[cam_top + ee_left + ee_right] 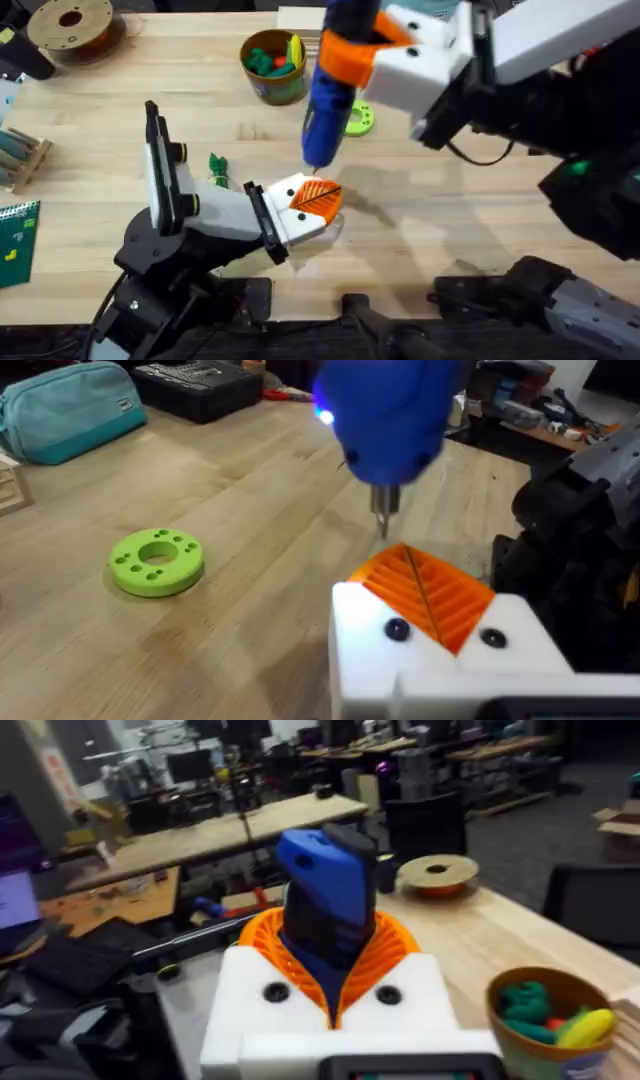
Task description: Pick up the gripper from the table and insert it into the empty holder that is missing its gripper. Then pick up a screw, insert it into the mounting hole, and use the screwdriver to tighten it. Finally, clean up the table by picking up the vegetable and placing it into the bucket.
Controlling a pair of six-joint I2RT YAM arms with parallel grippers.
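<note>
Right end effector (350, 55) clamped on the screwdriver (328, 105), tip just above the holder (300, 225); left end effector closed; advise descending plumb onto the screw.

Open tabletop right of the holder (300, 215) — screwdriver (325, 110) directly above it

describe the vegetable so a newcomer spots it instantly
Start at the left arm's white tool near the table's middle. Just beyond its black wrist, toward the bucket, lies the vegetable: tiny, dark green, leafy. The lime-green ring is brighter and round.
</note>
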